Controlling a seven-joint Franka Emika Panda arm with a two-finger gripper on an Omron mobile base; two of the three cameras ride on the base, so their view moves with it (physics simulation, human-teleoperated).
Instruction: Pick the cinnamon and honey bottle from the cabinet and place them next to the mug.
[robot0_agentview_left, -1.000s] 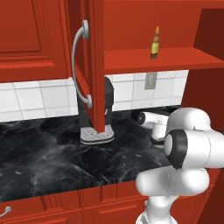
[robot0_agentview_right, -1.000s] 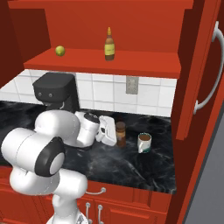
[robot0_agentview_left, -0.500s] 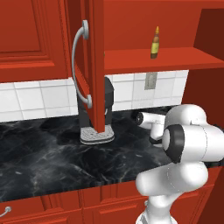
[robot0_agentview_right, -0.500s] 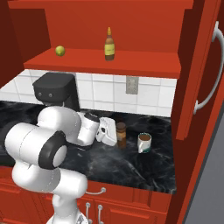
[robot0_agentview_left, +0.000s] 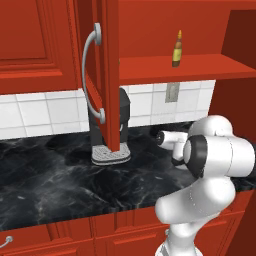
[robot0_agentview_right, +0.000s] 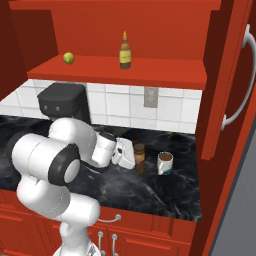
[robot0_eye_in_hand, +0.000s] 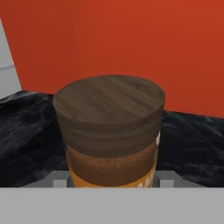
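Cinnamon (robot0_agentview_right: 139, 157) on counter, honey bottle (robot0_agentview_right: 125, 51) shelved

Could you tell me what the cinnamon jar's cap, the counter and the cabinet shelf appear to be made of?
The cinnamon cap looks like matte dark wood: curved grain lines run across its top. The counter looks like polished black marble, with pale veins and a faint sheen. The cabinet shelf seems red-painted or stained wood, smooth and satin; no grain shows, so that is uncertain.
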